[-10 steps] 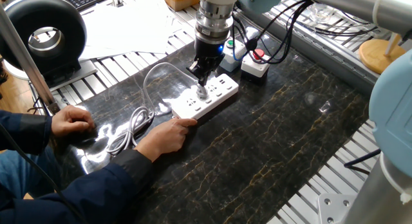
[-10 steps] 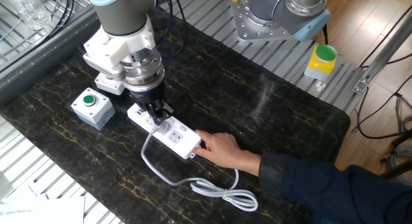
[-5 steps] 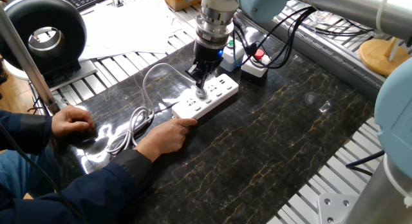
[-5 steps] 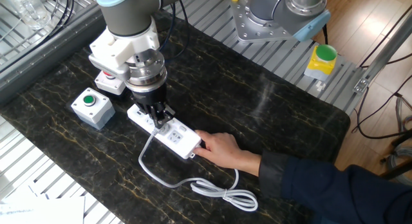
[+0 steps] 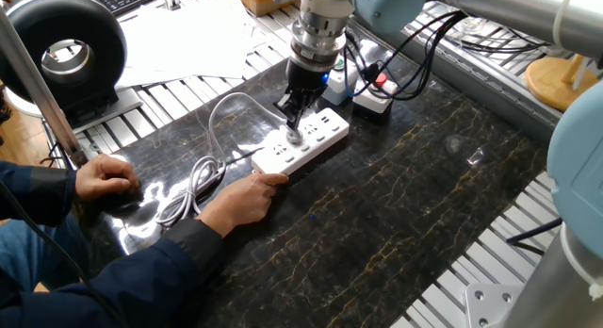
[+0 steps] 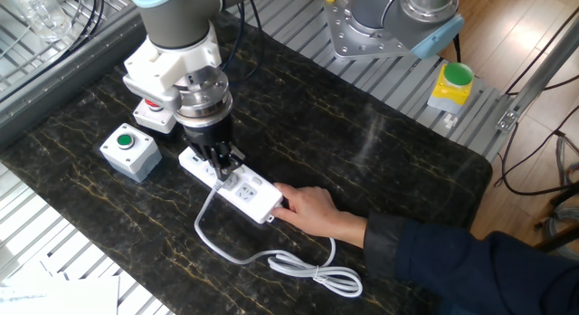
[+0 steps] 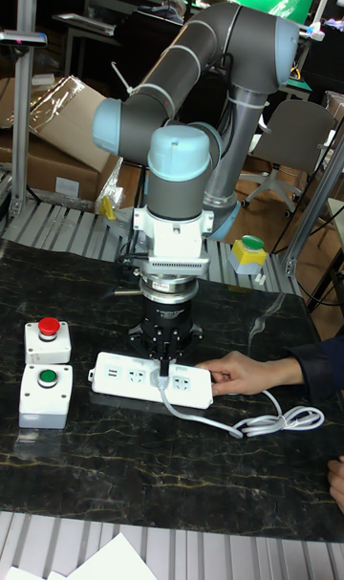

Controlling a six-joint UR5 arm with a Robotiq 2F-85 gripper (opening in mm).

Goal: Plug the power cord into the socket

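Observation:
The socket (image 5: 323, 128) (image 6: 257, 197) (image 7: 118, 377) is a long white power strip lying on the dark marble table. My gripper (image 5: 295, 130) (image 6: 222, 169) (image 7: 164, 374) stands upright over the strip's middle, shut on the plug end of the power cord. The plug sits right at an outlet; how deep it is I cannot tell. From there the white power cord (image 5: 194, 181) (image 6: 312, 271) (image 7: 278, 420) arcs away and lies in loose loops on the table. A person's hand (image 5: 241, 198) (image 6: 308, 206) (image 7: 240, 374) holds the strip's near end.
Two white button boxes, one green (image 6: 129, 147) (image 7: 45, 390) and one red (image 5: 375, 90) (image 7: 46, 339), stand beside the strip's far end. The person's other hand (image 5: 105, 175) rests near the cord loops. A black ring lamp (image 5: 64, 53) and a second arm's base (image 6: 395, 25) border the table.
My gripper with the plug has stayed almost in place over the last second. The person's hands and the cord loops have stayed put.

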